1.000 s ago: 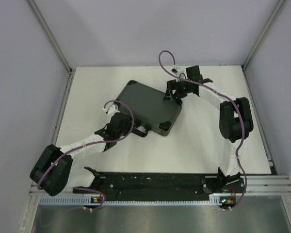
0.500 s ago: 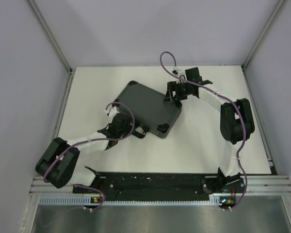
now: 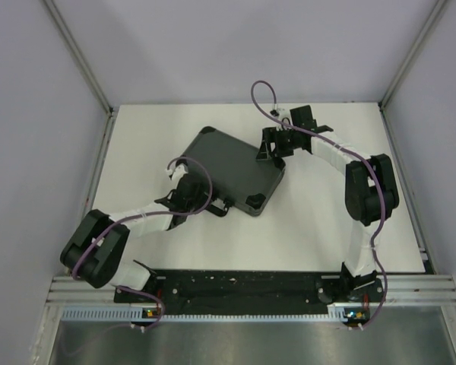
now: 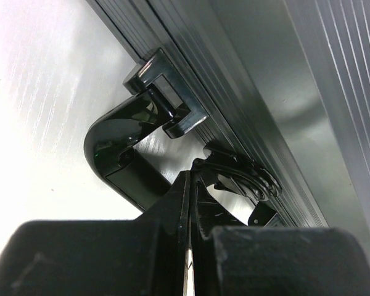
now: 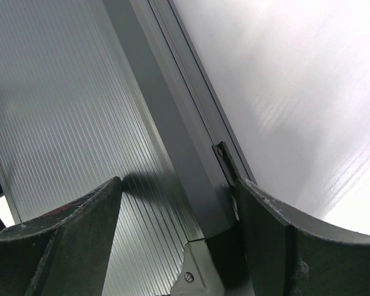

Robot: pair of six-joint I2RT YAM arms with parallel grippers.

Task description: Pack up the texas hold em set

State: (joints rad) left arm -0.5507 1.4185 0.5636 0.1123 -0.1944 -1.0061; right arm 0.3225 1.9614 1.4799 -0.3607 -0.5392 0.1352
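White table (image 3: pixel 319 228) between grey walls (image 3: pixel 38 114), closed black hard case (image 3: pixel 228 163) lying askew at the table's middle, right gripper (image 3: pixel 268 150) spread wide astride the case's far right edge, left gripper (image 4: pixel 190 185) clenched, fingers pressed together, just beside the case's handle (image 4: pixel 117 154)

Left pincer (image 4: pixel 190 185) closed, elbow (image 3: pixel 95 247) farther forward

Black rectangular hard case (image 3: pixel 228 163) lying closed and flat on the white table (image 3: pixel 311 228), askew to the table's edges. The case's black curved plastic handle (image 4: pixel 120 154) projects from its near edge. Left gripper (image 4: pixel 190 185): at that near edge, just beside the handle. Right gripper (image 3: pixel 270 146): at the case's far right edge, one finger to either side of it.
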